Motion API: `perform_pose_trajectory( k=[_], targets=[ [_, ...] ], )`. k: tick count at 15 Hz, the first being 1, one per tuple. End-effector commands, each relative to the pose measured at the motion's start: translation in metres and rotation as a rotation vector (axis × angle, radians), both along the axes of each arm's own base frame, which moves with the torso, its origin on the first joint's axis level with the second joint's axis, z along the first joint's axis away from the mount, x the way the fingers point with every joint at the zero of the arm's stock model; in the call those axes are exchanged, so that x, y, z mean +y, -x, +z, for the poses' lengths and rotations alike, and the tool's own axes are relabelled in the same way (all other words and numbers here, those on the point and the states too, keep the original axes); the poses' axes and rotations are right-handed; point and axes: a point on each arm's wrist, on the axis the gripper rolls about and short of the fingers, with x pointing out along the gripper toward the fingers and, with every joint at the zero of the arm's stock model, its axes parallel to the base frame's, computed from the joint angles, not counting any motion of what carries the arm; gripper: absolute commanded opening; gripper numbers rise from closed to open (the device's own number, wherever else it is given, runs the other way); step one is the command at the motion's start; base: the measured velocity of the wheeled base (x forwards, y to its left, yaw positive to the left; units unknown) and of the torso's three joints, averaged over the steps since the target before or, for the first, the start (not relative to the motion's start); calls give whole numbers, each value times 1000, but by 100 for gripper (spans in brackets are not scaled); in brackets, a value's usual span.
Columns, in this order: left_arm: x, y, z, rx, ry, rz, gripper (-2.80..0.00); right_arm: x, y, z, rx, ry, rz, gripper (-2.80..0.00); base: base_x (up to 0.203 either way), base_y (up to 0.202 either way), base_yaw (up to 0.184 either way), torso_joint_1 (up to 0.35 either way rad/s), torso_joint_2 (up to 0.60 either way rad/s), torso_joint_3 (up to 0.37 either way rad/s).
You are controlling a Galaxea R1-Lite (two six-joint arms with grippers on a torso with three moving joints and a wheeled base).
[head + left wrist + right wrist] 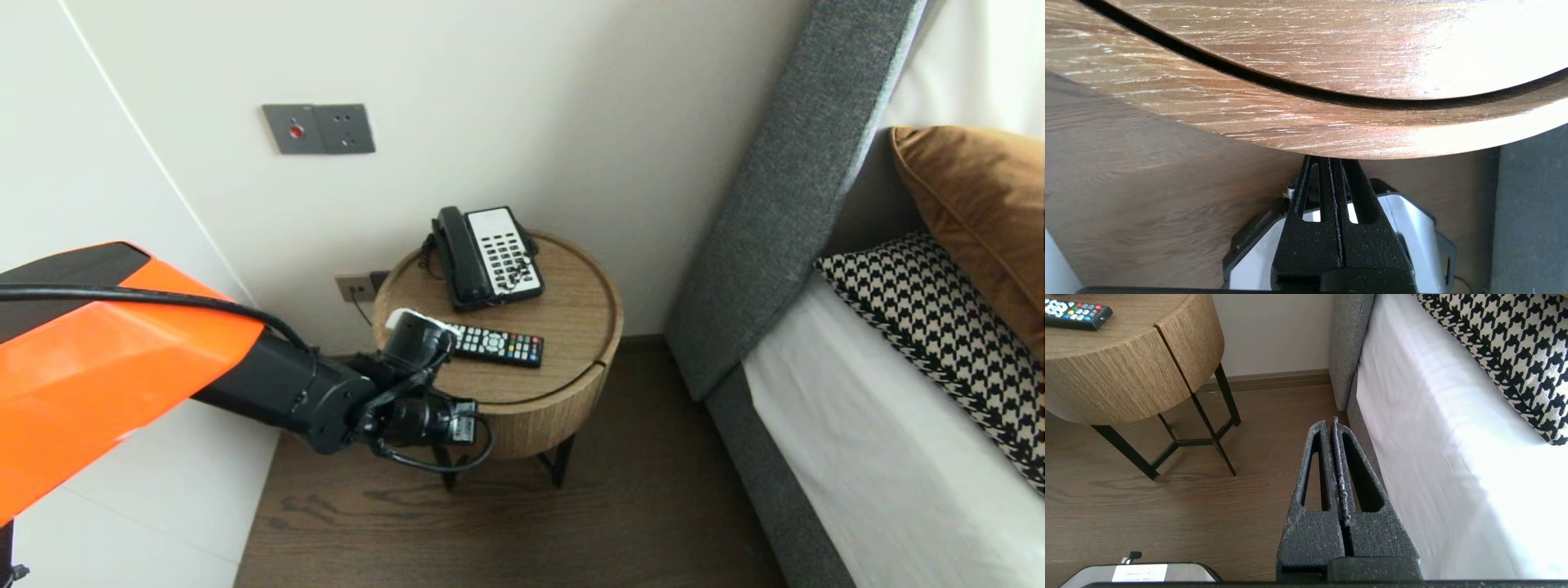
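Black remote [494, 344] lies atop the wooden table [563, 384], above the closed, empty left hand [1329, 159].

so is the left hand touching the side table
Cannot tell. In the left wrist view the shut left hand ends at the lower edge of the side table, tips cut off there, so neither contact nor gap shows.

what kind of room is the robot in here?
Probably a hotel bedroom: a grey upholstered bed with white sheet, a round wooden bedside table beside it, carrying a black-and-white corded telephone and a black TV remote.
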Motion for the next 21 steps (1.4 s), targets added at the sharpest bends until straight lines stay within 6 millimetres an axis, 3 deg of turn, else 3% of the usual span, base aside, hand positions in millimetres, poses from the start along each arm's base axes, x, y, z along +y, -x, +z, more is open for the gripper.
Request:
perform_pose_trajectory(
  k=[1,7,12,18,21],
  targets=[
    [-2,-2,3,-18,14,4,-280,0,0,-1,-4,0,0,-280,0,0,0,0,0,0],
    [7,12,20,-38,24,-1,-280,0,0,-1,-4,0,0,-280,0,0,0,0,0,0],
    [27,46,72,-138,72,-2,-280,0,0,-1,-4,0,0,-280,0,0,0,0,0,0],
    [78,100,133,-305,53,149,-280,0,0,-1,-4,0,0,-280,0,0,0,0,0,0],
    [117,138,162,-419,36,209,-280,0,0,-1,-4,0,0,-280,0,0,0,0,0,0]
  ],
)
